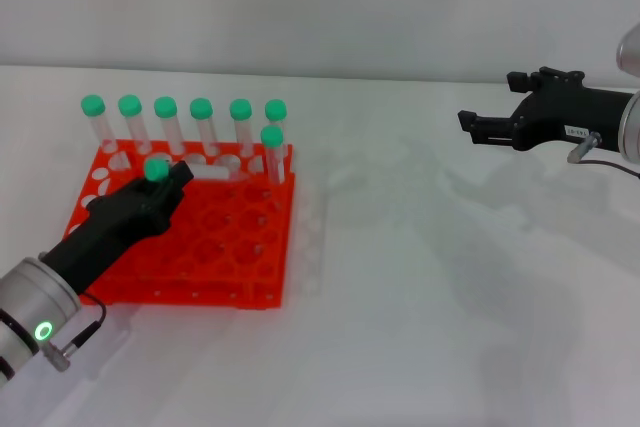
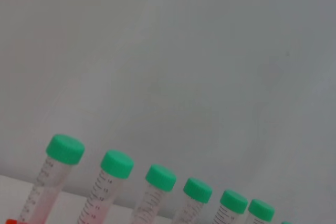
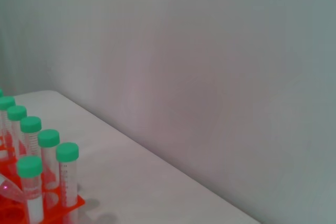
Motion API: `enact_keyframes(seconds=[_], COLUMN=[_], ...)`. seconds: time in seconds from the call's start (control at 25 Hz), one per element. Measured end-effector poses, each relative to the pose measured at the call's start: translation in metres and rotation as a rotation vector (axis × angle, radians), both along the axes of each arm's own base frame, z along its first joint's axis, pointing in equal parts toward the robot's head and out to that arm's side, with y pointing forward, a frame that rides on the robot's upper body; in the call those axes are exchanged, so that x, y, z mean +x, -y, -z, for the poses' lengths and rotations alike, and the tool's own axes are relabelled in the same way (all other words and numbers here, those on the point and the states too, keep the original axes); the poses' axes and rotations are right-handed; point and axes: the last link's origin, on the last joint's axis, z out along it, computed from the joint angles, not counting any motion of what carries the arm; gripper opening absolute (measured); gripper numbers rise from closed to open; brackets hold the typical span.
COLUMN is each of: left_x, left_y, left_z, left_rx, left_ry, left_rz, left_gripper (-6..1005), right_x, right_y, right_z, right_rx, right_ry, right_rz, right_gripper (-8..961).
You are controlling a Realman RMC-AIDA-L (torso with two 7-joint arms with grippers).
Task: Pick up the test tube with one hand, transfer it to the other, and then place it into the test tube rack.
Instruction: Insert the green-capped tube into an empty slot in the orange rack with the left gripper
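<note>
The orange-red test tube rack [image 1: 230,247] lies on the white table at the left. Several green-capped tubes [image 1: 166,107] stand in its back row, and one more [image 1: 272,137] stands just in front at the right end. My left gripper [image 1: 170,182] hovers over the rack's back left part, shut on a test tube [image 1: 155,168]. The tube's green cap is at the fingers and its clear body lies nearly level, pointing right. My right gripper [image 1: 468,127] is open and empty, far off at the upper right above the table. The standing tubes also show in the left wrist view [image 2: 116,163] and in the right wrist view [image 3: 49,138].
The white table [image 1: 420,287] stretches between the rack and the right arm. A pale wall [image 1: 320,7] runs behind the table. The rack's corner [image 3: 63,205] shows in the right wrist view.
</note>
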Motion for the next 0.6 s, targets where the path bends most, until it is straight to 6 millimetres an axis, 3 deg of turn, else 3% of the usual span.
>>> enact_keyframes(seconds=[0.6], left_x=[0.0055], left_y=[-0.0093], left_z=[0.0033], left_rx=[-0.023], left_ry=[0.006], left_rz=[-0.001], left_gripper=[219], right_x=[0.0018], right_y=[-0.0028], right_z=[-0.0020], right_rx=[0.009], right_ry=[0.003], right_rz=[0.008], right_gripper=[861])
